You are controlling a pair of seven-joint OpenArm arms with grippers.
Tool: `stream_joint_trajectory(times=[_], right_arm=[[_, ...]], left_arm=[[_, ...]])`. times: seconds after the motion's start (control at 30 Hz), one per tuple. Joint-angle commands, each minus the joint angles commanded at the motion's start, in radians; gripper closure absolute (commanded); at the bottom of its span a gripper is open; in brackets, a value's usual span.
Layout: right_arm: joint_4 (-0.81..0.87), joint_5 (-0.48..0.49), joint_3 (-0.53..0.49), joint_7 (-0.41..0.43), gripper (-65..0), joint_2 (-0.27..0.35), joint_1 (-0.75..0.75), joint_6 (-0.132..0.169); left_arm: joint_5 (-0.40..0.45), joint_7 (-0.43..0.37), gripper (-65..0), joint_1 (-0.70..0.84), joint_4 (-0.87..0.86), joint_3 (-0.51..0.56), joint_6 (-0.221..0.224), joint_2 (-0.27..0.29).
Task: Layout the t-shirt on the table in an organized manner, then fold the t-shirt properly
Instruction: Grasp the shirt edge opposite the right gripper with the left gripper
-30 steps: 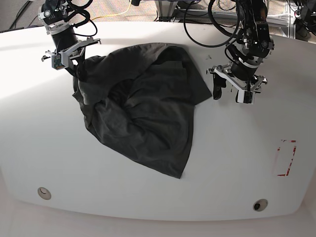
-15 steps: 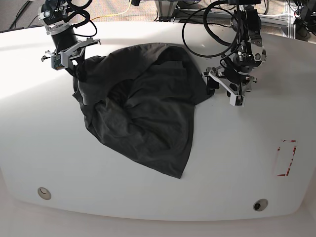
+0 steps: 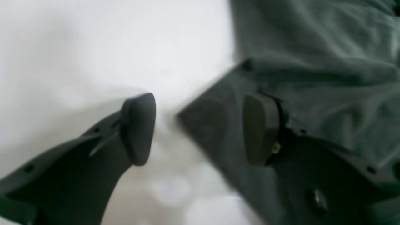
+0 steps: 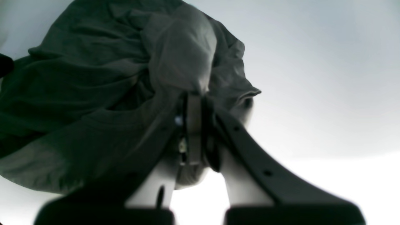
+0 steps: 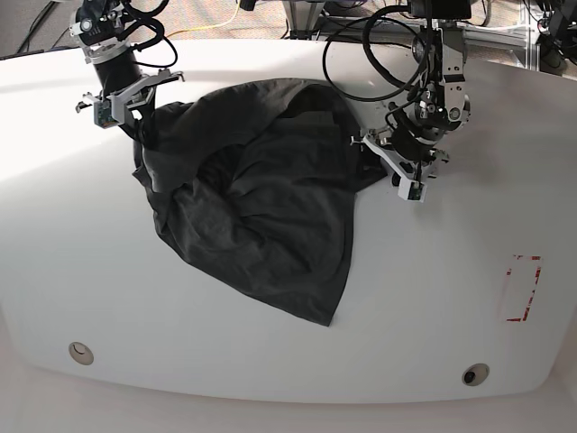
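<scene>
The dark grey t-shirt (image 5: 261,207) lies crumpled on the white table (image 5: 433,298), bunched at its upper left. My right gripper (image 5: 141,133) is shut on a fold at the shirt's upper left corner. In the right wrist view the cloth (image 4: 109,93) hangs bunched from the closed right gripper (image 4: 193,125). My left gripper (image 5: 379,167) is open at the shirt's right edge. In the left wrist view a shirt corner (image 3: 212,125) lies between the spread fingers (image 3: 139,128), and the left gripper (image 3: 200,129) has its right finger over the cloth.
A red dashed rectangle (image 5: 521,289) marks the table at the right. Two round grommet holes (image 5: 79,352) (image 5: 474,373) sit near the front edge. Cables (image 5: 379,36) and frame parts crowd the back edge behind the arms.
My left arm has swung left across the table to the shirt's right edge, still open. The right arm and the shirt have not moved.
</scene>
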Motion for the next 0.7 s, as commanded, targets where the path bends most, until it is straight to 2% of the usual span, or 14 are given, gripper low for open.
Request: stream_joint_trajectory(times=[0.23,0.3,0.37,0.43,0.47,0.5,0.63,0.7], right_arm=[[0.0,0.0,0.0,0.0,0.0,0.0,0.002,0.0],[0.0,0.0,0.0,0.0,0.0,0.0,0.002,0.0],[0.0,0.0,0.0,0.0,0.0,0.0,0.002,0.0],[0.0,0.0,0.0,0.0,0.0,0.0,0.002,0.0],[0.0,0.0,0.0,0.0,0.0,0.0,0.002,0.0],[0.0,0.0,0.0,0.0,0.0,0.0,0.002,0.0],[0.0,0.0,0.0,0.0,0.0,0.0,0.002,0.0],[0.0,0.0,0.0,0.0,0.0,0.0,0.003,0.0]], left_arm=[[0.0,0.0,-40.0,0.0,0.002,0.015,0.0,0.002],[0.0,0.0,-37.9,0.0,-0.002,0.015,0.002,0.002],[0.0,-0.002,-32.1,0.0,-0.005,0.014,0.003,0.002],[0.0,-0.003,-21.0,-0.003,-0.005,0.014,0.005,0.002],[0.0,-0.003,-19.2,-0.006,-0.005,0.014,0.005,0.002],[0.0,-0.003,-14.2,-0.018,-0.005,0.012,0.005,0.002],[0.002,-0.003,-1.1,-0.032,-0.006,0.012,0.005,-0.002],[0.003,-0.003,0.0,-0.034,-0.006,0.012,0.005,-0.003]])
